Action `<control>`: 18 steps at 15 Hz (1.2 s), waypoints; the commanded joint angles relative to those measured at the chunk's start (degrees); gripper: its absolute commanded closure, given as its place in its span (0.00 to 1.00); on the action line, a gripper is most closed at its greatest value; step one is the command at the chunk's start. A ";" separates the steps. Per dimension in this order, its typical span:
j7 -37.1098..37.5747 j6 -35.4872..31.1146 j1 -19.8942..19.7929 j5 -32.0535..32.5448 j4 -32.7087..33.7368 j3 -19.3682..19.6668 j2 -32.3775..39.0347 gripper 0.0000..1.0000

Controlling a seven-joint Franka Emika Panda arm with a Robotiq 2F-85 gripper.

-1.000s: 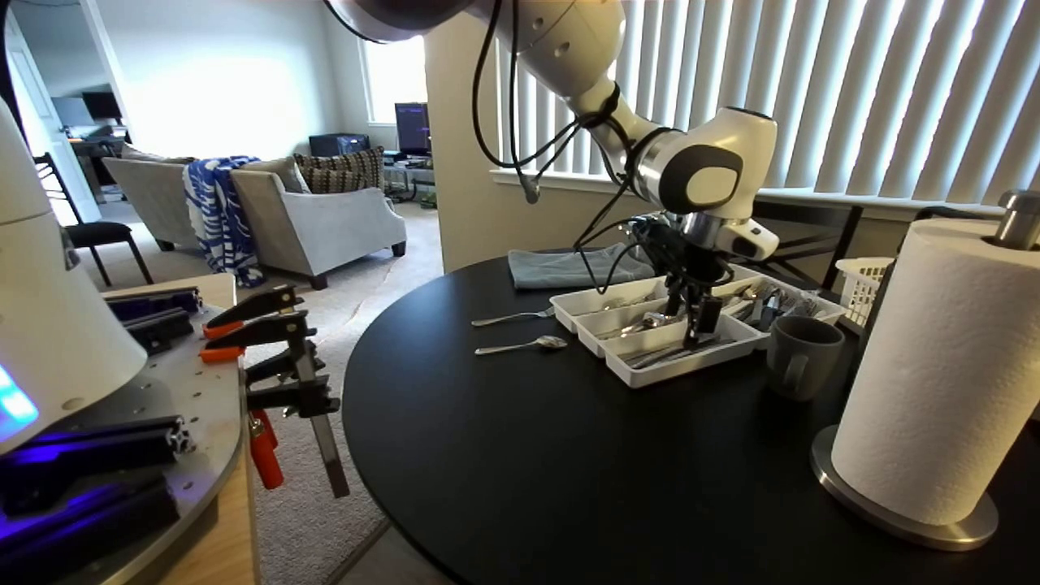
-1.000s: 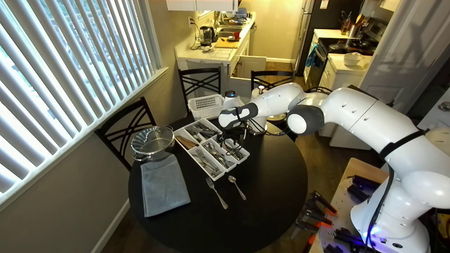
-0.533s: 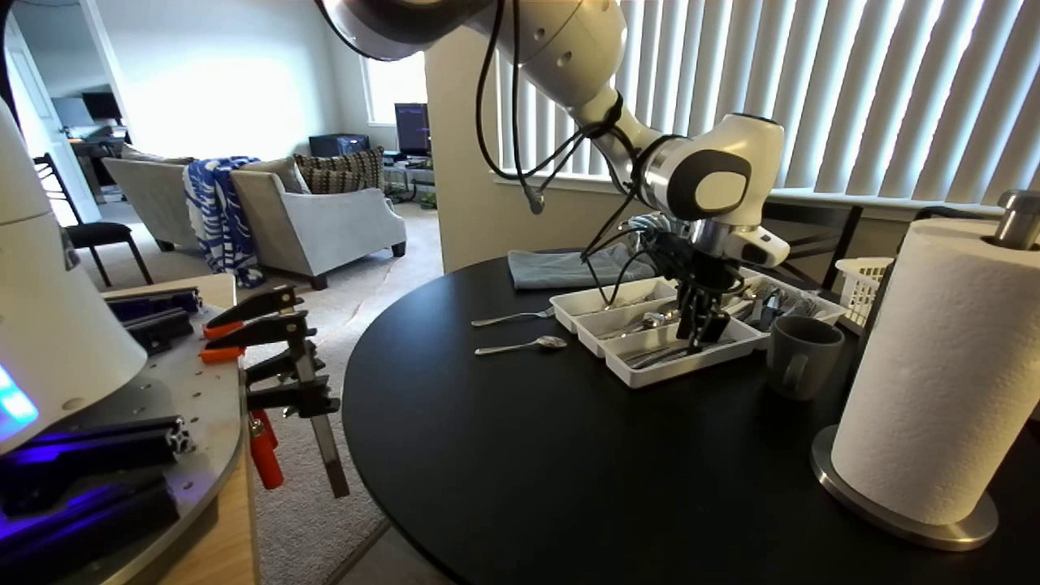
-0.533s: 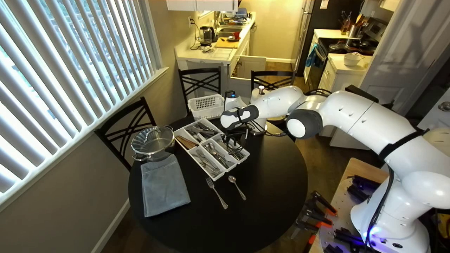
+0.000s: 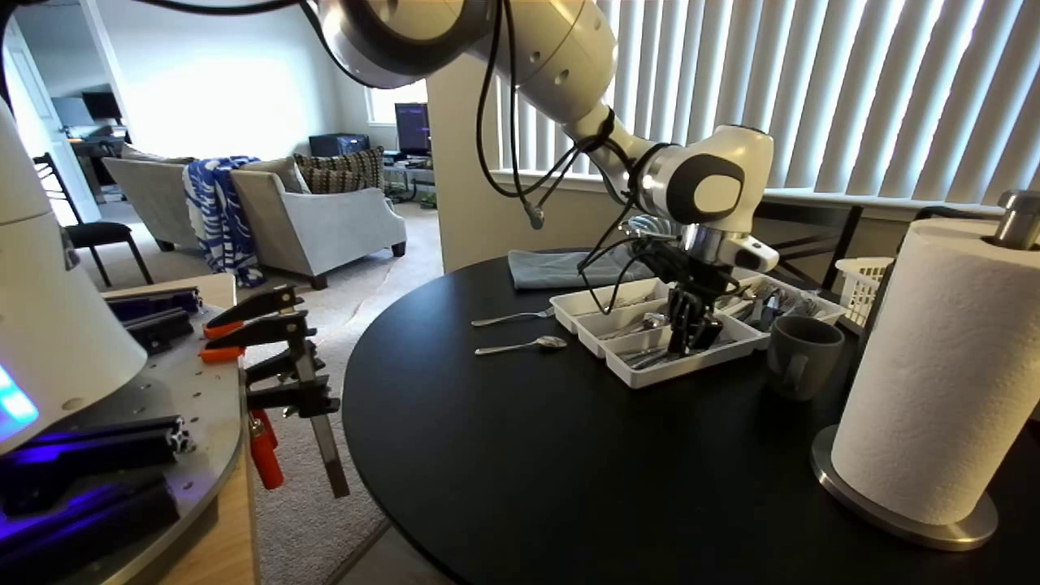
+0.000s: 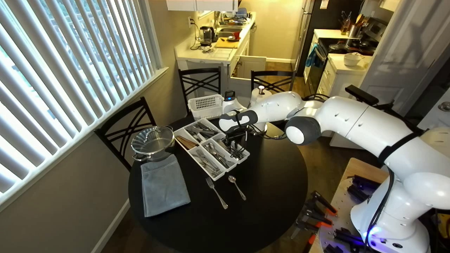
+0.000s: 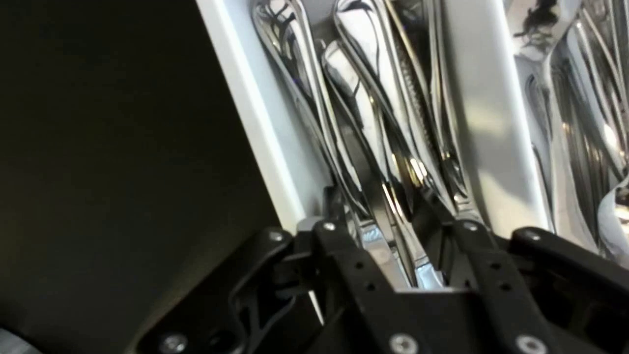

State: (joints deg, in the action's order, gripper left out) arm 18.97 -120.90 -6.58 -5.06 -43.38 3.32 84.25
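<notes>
A white cutlery tray (image 5: pixel 650 376) stands on the round black table, and in the wrist view its near wall (image 7: pixel 260 137) runs along the left of a compartment of silver knives (image 7: pixel 363 93). My gripper (image 7: pixel 381 199) reaches down into this compartment, its jaws partly closed. One of its fingers (image 7: pixel 336 206) stands between the tray wall and a few knife handles, the opposite one on their right. Handles lie between the fingers with a gap still showing, so no firm grip is visible. In both exterior views the gripper (image 5: pixel 693 335) is low in the compartment, and its tips are hidden.
A fork (image 6: pixel 217 192) and a spoon (image 6: pixel 237 187) lie beside the tray. A grey mug (image 5: pixel 800 357) and a paper towel roll (image 5: pixel 934 366) stand close by. A folded cloth (image 6: pixel 163 186), a glass-lidded pot (image 6: pixel 153 140) and a white basket (image 6: pixel 205 105) are also around the tray.
The gripper has come down deeper into the knife compartment, and its fingers have drawn closer together. The arm's elbow has sunk a little. The fork, spoon and tray have stayed put.
</notes>
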 commanded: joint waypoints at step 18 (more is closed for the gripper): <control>-29.40 3.90 -3.48 -2.35 -1.39 -8.93 -0.01 1.00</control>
State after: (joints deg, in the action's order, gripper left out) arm -9.07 -118.42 -9.66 -6.23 -43.55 -5.40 84.25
